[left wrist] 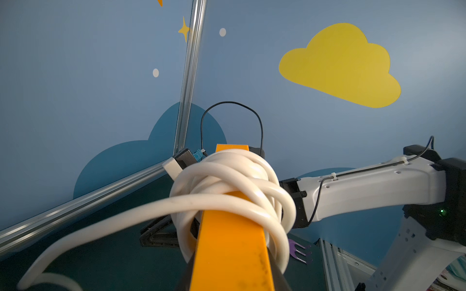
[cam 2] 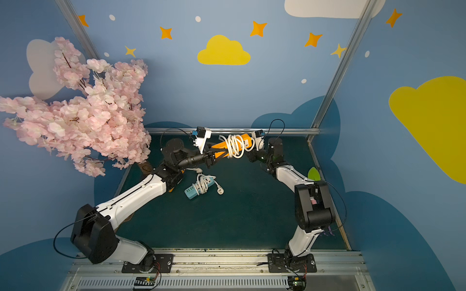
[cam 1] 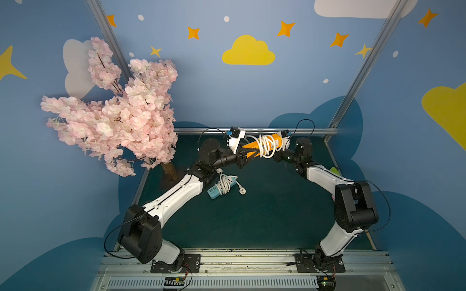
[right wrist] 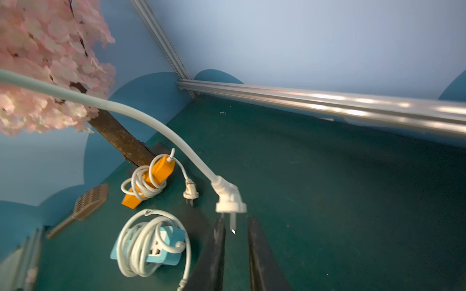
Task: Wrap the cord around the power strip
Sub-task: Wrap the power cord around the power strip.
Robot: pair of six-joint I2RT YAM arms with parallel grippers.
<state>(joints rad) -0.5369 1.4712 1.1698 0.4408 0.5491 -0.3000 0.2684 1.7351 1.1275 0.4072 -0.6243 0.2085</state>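
Since the left gripper [cam 1: 248, 154] is clamped on the orange power strip [cam 1: 273, 140], aloft at the centre of both top views with the white cord [cam 1: 264, 147] wound round it, we should hold it level. From the left wrist, the turns bunch and overlap mid-frame. From the right wrist, the right gripper [right wrist: 235, 226] shows jaws spread at lower centre, the plug [right wrist: 230, 199] hanging with its prongs between them, seemingly ungripped; we'd tuck it under a turn.

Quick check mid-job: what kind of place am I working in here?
Likely a staged robot test booth, not a home: painted cloud-and-star walls, a fake blossom tree, aluminium frame rails.
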